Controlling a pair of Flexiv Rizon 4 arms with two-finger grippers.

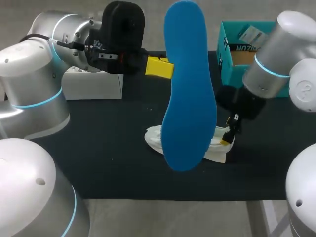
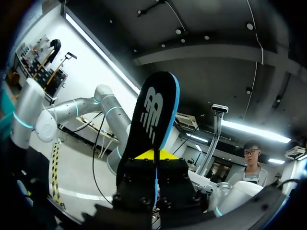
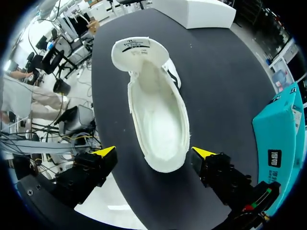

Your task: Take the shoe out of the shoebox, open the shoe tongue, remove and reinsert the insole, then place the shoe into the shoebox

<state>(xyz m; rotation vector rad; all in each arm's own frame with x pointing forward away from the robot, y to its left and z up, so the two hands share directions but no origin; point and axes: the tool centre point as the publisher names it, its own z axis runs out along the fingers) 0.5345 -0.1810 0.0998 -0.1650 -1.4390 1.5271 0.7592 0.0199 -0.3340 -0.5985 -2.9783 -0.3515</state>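
High above the table, my left gripper (image 1: 159,67) is shut on one side edge of the blue insole (image 1: 190,89). In the left wrist view the insole (image 2: 151,120) shows its black underside and blue rim, rising from between the fingers of that gripper (image 2: 154,157). The white shoe (image 1: 157,138) lies on the black mat, largely hidden behind the insole. In the right wrist view the shoe (image 3: 158,115) is hollow inside, its tongue folded out at the far end. My right gripper (image 3: 154,153) stands open with the heel end between its fingers, neither finger touching it. It hangs low at the shoe's right end (image 1: 228,136).
The teal shoebox (image 1: 228,59) stands at the back right of the table, beside my right gripper in its wrist view (image 3: 280,139). A white box (image 1: 91,85) sits at the back left, beyond the shoe's tongue (image 3: 201,12). Bare black mat (image 1: 98,153) lies in front.
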